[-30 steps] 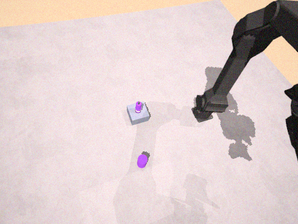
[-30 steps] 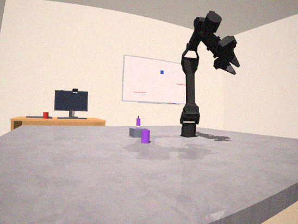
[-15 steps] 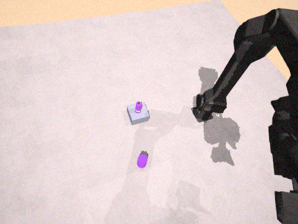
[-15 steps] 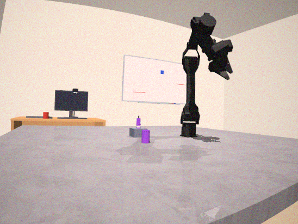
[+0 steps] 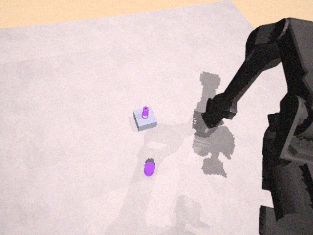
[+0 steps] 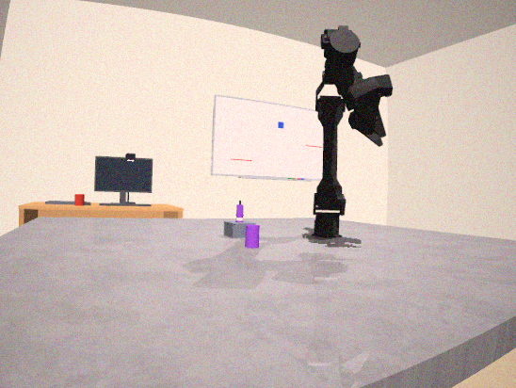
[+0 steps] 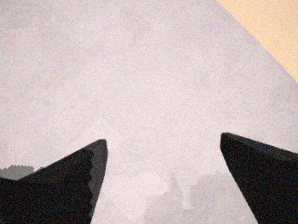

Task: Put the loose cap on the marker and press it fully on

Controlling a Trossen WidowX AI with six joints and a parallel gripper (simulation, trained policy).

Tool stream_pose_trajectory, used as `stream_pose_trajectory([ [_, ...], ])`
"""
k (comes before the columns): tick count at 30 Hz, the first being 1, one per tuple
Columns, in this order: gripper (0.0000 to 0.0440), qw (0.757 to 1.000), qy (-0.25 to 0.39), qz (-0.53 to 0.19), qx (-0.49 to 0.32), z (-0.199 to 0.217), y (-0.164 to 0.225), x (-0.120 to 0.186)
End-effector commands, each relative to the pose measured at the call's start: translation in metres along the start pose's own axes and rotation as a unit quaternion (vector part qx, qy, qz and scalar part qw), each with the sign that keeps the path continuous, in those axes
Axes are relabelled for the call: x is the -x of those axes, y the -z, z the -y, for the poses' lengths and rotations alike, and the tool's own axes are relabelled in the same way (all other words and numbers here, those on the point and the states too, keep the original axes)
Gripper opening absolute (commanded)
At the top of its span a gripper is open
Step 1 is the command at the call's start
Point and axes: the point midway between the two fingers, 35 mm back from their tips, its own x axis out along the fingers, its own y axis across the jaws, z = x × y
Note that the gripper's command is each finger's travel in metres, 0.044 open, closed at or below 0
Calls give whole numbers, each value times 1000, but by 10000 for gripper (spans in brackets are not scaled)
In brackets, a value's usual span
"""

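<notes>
- The block (image 5: 147, 125) (image 6: 232, 229) holds the marker (image 5: 145, 111) (image 6: 239, 211), tip up, nearer the tabletop's (image 5: 71, 71) (image 6: 235, 320) far edge than the cap is. Later, line the cap up right over the tip and push straight down.
- The cap (image 5: 149, 169) (image 6: 252, 236) stands loose, on the near-edge side of the block. Getting it looks like the step now. Come down straight over it, one finger each side, and squeeze softly so it won't tip.
- The tool (image 5: 267, 197) (image 6: 382, 139) (image 7: 164, 143) is wide, with nothing in it. It hangs high to the right, so it should swing left before going down.
- Hard to see: the cap's hole doesn't show. From the top, the tool is dark and cut off at the right. Up close, only the tabletop, its far right edge and floor show, no cap or marker.
</notes>
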Motion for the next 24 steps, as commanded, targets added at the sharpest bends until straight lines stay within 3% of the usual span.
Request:
stream_pose_trajectory([
  [1,328,1000,-3,-11,-5,4,11,-1],
  [24,327,997,-17,-68,-44,22,81,4],
])
